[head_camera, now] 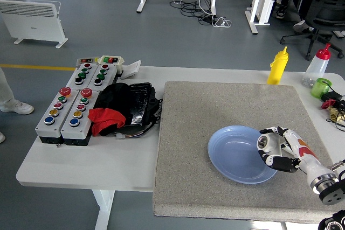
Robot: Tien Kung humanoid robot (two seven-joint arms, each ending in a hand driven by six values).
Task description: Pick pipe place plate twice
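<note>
Head view. The right hand (276,149) reaches in from the lower right corner and sits over the right rim of the blue plate (234,154). Its fingers (280,161) are curled around a white pipe fitting (265,143), whose round open end faces the camera between thumb and fingers. The fitting is held above the plate's right edge; whether it touches the plate cannot be told. The white forearm with its orange-red markings runs back toward the corner of the picture. The left hand is not seen.

The plate lies on a grey mat (215,106) that covers the right part of the white table (81,160). The plate's bowl holds nothing else that can be made out.

To the left of the mat, two grey button boxes (67,114) stand side by side along the table's left edge, with a second, smaller pair (91,71) behind them. Between the boxes and the mat lies a heap of black material with a red cloth (105,118) on its near side.

At the far right edge stand a yellow squeeze bottle (277,65), a clear bottle with a red cap (317,65) and a green cup (321,86).
</note>
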